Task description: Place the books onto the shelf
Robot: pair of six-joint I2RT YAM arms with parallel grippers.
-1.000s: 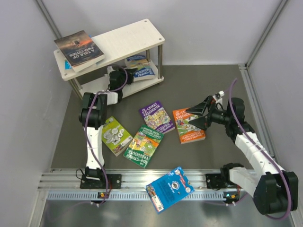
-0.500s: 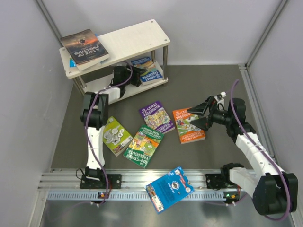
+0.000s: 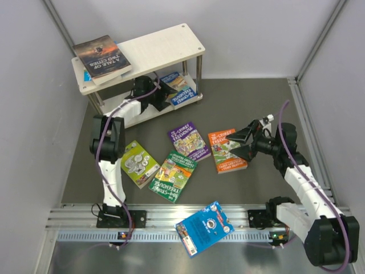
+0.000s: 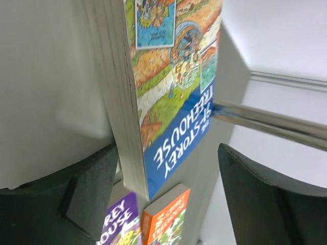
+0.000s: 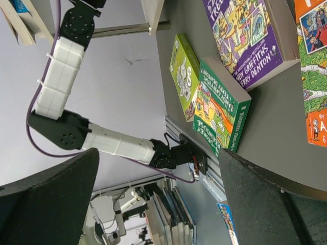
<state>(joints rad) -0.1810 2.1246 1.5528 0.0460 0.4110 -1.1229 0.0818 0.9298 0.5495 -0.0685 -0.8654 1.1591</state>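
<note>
- The left gripper (image 3: 161, 93) stands open around the blue book (image 3: 181, 90) on the shelf (image 3: 142, 48); it is best backed straight out, without dragging it.
- The right gripper (image 3: 243, 142) gapes above the orange book (image 3: 223, 157).

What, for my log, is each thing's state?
left tool: open around blue book.
right tool: open, empty.
blue book: on shelf, lower board.
dark book: flat on shelf top.
purple book: face-up.
orange book: face-up.
green book: face-up.
lime book: face-up.
bright blue book: face-down, overhanging rail.
</note>
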